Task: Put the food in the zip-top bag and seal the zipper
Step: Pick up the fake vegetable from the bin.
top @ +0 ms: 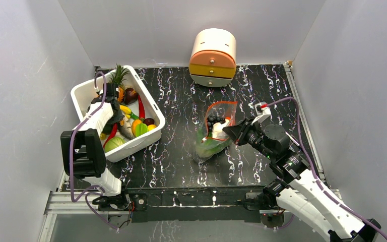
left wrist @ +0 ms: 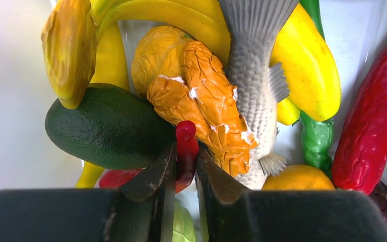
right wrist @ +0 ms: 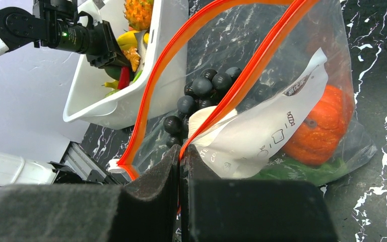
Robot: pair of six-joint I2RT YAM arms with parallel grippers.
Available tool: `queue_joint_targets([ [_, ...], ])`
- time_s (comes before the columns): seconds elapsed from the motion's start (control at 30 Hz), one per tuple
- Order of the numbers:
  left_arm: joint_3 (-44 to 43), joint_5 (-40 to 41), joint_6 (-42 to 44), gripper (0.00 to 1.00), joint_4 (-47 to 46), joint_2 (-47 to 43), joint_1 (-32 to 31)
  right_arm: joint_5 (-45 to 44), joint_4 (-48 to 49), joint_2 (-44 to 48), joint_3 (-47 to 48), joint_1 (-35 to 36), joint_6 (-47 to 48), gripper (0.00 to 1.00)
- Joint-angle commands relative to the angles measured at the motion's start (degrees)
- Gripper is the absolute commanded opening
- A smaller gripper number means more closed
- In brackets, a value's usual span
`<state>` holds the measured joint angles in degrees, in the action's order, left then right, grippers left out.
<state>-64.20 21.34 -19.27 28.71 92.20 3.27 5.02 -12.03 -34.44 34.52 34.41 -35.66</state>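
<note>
My left gripper (left wrist: 186, 151) reaches down into the white tub (top: 148, 138), and its fingers press both sides of a slim red chilli (left wrist: 187, 136). The chilli lies between a dark green avocado (left wrist: 106, 126) and a crumpled orange piece (left wrist: 206, 106). The clear zip-top bag (top: 214, 136) lies at the table's middle with its mouth gaping. My right gripper (right wrist: 180, 154) is shut on the bag's near lip, right on the red-orange zipper (right wrist: 262, 56). Inside the bag are black grapes (right wrist: 201, 91), a round orange-red fruit (right wrist: 322, 126), a pale white piece and green leaves (right wrist: 302, 169).
The tub also holds a grey fish (left wrist: 252, 91), yellow bananas (left wrist: 302, 60), a big red pepper (left wrist: 378, 116) and a pineapple (top: 117, 78). A cream-and-orange drawer box (top: 212, 56) stands at the back wall. White walls close in the table on three sides.
</note>
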Motion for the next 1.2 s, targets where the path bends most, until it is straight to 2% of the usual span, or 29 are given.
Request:
queue_joint_targets([
  [0.0, -1.77, -4.46, -2.45, 0.11, 1.75, -3.38, 0.33, -0.79, 2.78, 1.19, 2.97, 0.03, 0.02, 0.00],
  [0.23, -2.56, -7.98, -2.63, 0.08, 2.71, -5.51, 0.31, 0.11, 2.72, 0.87, 3.26, 0.03, -0.02, 0.00],
  [0.6, -10.02, -29.86, -3.91, 0.06, 2.90, -10.95, -0.02, 9.25, 5.70, -5.60, 6.40, 0.04, 2.00, 0.00],
  [0.97, -17.92, -45.19, -4.24, 0.06, 5.88, -13.59, -0.30, 14.54, 7.93, -10.74, 9.95, 0.04, 3.21, 0.00],
  [1.17, -20.11, -46.34, -3.40, 0.05, 8.75, -16.27, -0.42, 15.43, 8.48, -11.27, 9.23, 0.03, 2.95, 0.00],
])
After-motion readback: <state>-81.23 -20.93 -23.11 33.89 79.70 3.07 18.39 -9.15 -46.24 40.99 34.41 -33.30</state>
